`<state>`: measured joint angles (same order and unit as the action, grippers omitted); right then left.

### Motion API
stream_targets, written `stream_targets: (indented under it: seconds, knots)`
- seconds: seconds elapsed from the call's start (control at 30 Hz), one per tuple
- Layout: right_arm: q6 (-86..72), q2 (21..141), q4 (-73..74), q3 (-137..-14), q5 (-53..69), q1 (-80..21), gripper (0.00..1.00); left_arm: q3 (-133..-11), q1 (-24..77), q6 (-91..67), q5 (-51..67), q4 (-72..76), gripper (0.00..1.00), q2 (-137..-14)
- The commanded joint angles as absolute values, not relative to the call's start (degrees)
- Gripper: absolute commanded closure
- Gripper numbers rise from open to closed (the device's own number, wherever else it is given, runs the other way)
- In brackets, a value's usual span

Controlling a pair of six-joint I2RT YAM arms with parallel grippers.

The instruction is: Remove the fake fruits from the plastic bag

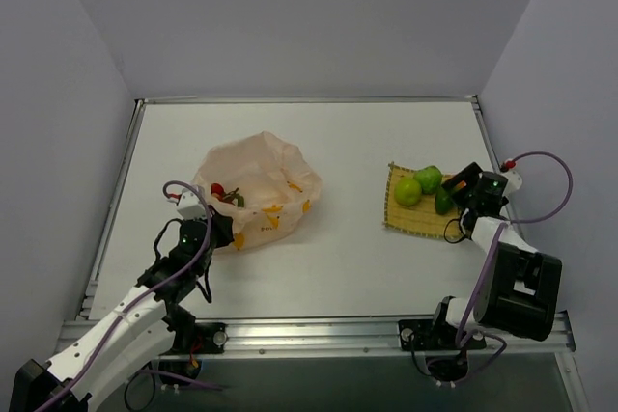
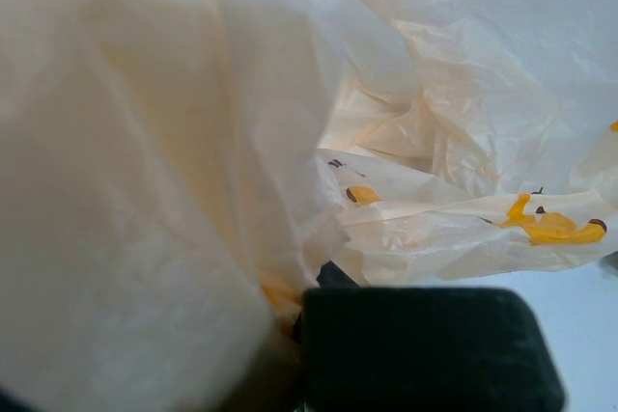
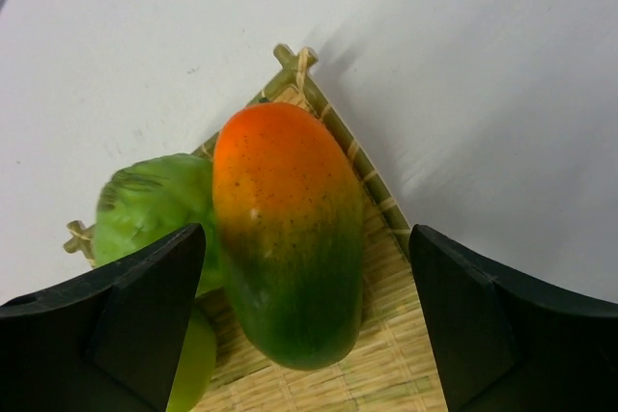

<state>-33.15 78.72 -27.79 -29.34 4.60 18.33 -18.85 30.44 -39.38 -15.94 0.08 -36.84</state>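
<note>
The mango [image 3: 290, 248] lies on the mat [image 3: 386, 364] between the wide-spread fingers of the right hand [image 3: 307, 231], untouched. The red cluster [image 1: 220, 190] sits in the bag [image 1: 275, 176], beside the left hand [image 1: 220, 229], whose grip I cannot tell. Setting-down step, I'd say; next, lift clear and fetch the cluster.
</note>
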Motion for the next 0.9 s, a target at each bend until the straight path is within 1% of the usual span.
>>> stream_targets:
  seconds: [0.0,0.07,0.2,0.23,0.27,0.33,0.4,0.43,0.47,0.5,0.53,0.57,0.6,0.63,0.67,0.7,0.73,0.87]
  knots:
    - [-34.1,69.8,-25.1,-29.6,0.0,18.3,0.20,-19.2,30.5,-39.7,-16.4,1.5,0.98,-35.4]
    - [-34.5,63.9,-22.5,-29.2,-2.0,18.2,0.22,-18.9,30.6,-40.3,-15.8,1.5,0.98,-35.0]
    - [-34.6,54.1,-19.3,-28.0,-0.6,15.1,0.23,-18.6,30.5,-42.4,-14.7,0.1,0.98,-33.8]
    - [-34.4,52.4,-17.9,-28.0,-0.6,13.8,0.24,-18.5,30.6,-42.7,-14.3,-2.2,0.98,-32.6]
    - [-34.3,50.1,-17.8,-28.2,-0.6,10.3,0.25,-18.4,30.5,-43.0,-14.3,-3.0,0.98,-31.9]
    - [-35.3,49.5,-20.0,-29.4,4.5,5.5,0.26,-18.4,30.5,-43.5,-14.2,-5.6,0.98,-30.0]
    - [-36.2,52.4,-23.5,-31.2,8.2,-4.9,0.29,-18.3,30.6,-44.0,-14.1,-8.7,0.97,-28.7]
    - [-35.9,54.0,-25.7,-34.7,7.7,-9.6,0.30,-18.2,30.5,-44.3,-14.1,-9.8,0.98,-27.8]
    - [-34.6,58.1,-26.4,-37.1,6.9,-14.9,0.36,-18.1,30.5,-44.6,-14.1,-10.9,0.98,-27.3]
    - [-32.9,60.4,-26.3,-40.0,4.9,-25.6,0.41,-18.0,30.5,-45.5,-14.2,-13.1,0.98,-26.9]
    - [-31.4,62.7,-24.9,-45.9,2.3,-30.8,0.48,-18.0,30.5,-46.1,-14.2,-14.3,0.98,-25.9]
    - [-28.2,67.5,-24.7,-48.6,-2.0,-35.5,0.61,-18.0,30.6,-46.6,-14.5,-15.5,0.98,-25.3]
    - [-26.6,70.2,-24.7,-51.1,-2.5,-43.0,0.65,-17.9,30.6,-47.5,-14.5,-17.5,0.98,-24.1]
    - [-25.3,72.6,-24.8,-53.4,-2.6,-45.8,0.68,-17.9,30.5,-47.9,-14.6,-18.4,0.98,-23.6]
    - [-23.3,76.7,-25.2,-57.3,-1.4,-48.1,0.74,-18.0,30.6,-48.2,-14.9,-19.5,0.98,-22.9]
    - [-22.3,78.6,-25.7,-58.9,-0.6,-50.1,0.76,-18.1,30.7,-48.6,-15.6,-21.4,0.98,-21.8]
    - [-21.5,80.3,-27.0,-60.2,0.8,-53.4,0.77,-18.2,30.6,-48.8,-15.9,-22.3,0.98,-21.4]
    - [-18.2,89.6,-26.5,-67.7,2.9,-58.4,0.81,-18.3,30.7,-49.6,-17.1,-25.7,0.98,-20.1]
